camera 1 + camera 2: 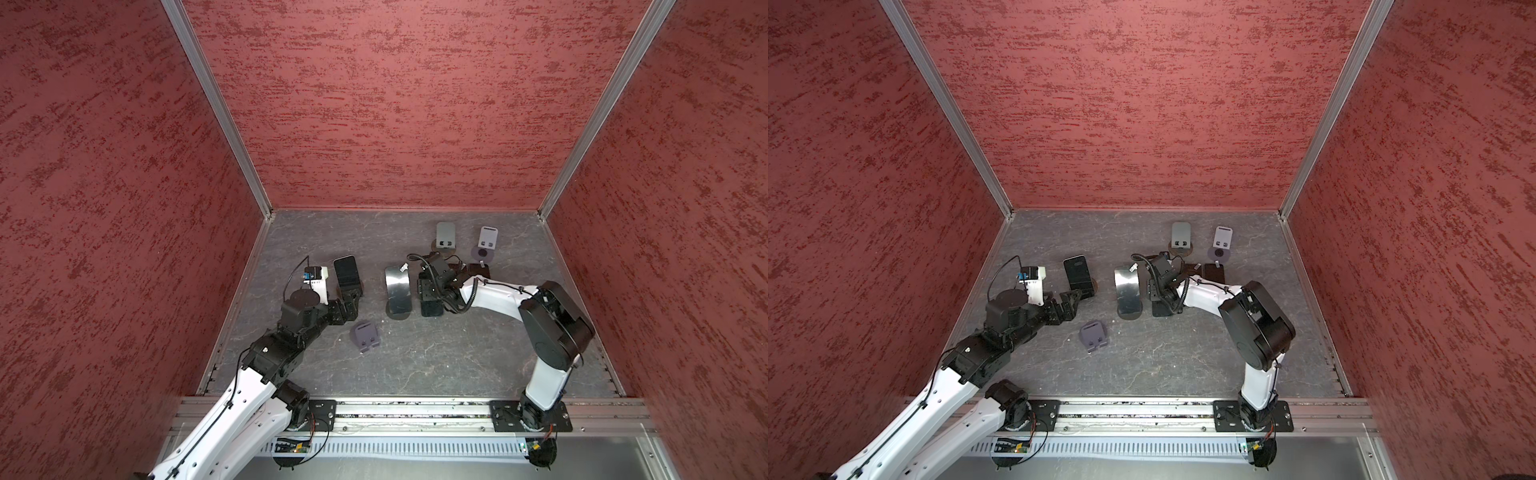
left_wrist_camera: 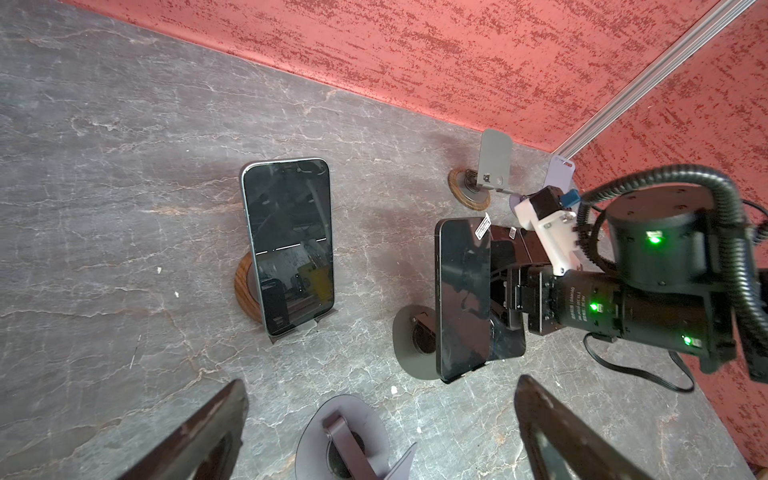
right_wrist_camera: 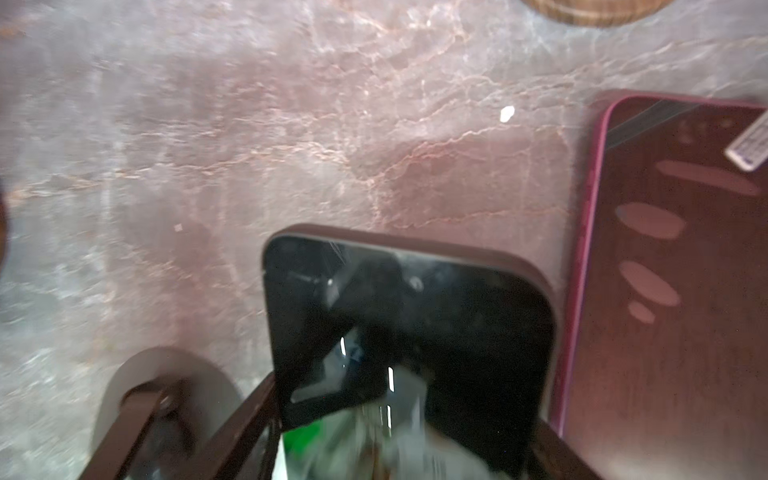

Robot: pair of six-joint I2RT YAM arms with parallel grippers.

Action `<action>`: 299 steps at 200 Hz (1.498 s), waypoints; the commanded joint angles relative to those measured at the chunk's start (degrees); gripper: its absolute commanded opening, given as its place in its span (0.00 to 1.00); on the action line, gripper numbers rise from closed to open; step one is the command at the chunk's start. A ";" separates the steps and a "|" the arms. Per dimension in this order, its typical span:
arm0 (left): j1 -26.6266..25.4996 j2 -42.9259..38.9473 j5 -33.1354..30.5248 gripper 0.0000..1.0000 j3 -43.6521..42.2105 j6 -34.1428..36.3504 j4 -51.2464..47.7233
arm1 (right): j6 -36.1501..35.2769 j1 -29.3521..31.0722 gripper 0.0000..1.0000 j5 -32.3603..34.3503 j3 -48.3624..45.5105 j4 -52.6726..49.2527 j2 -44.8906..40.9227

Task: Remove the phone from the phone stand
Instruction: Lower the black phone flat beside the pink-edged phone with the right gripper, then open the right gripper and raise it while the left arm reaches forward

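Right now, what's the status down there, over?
Left fingers open, empty. Right fingers closed on black phone. Burgundy phone flat close beside; stickered phone on grey stand close too.

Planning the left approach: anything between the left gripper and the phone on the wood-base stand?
Nothing visible. The open left gripper has a clear line to the phone; an empty grey stand sits below its fingers, not ahead.

**Spare stands behind a flat maroon phone**

A maroon phone [image 3: 673, 291] lies flat on the grey marble table [image 1: 436, 361]. Just behind it stand an empty grey stand [image 1: 445, 233] and an empty lilac stand [image 1: 487, 237]. Well apart from it, nearer the front, sits a purple-grey stand [image 1: 365, 334].
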 commanded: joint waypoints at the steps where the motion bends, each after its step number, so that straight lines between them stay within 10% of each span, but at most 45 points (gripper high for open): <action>1: -0.16 0.03 -0.93 0.99 -0.34 1.52 1.36 | -1.60 -1.28 0.61 -2.24 3.00 -0.63 1.94; 114: -0.14 -0.03 0.95 0.99 -1.09 2.06 2.04 | 0.03 -4.50 0.62 -4.34 4.67 2.93 7.22; 186: -0.16 0.07 0.34 0.99 -0.99 0.69 0.75 | -2.19 -4.33 0.84 -4.52 4.76 1.08 6.94; 299: -11.08 2.16 -20.49 0.99 3.89 -14.39 -13.97 | -5.00 -2.92 0.94 -1.95 4.49 0.65 3.21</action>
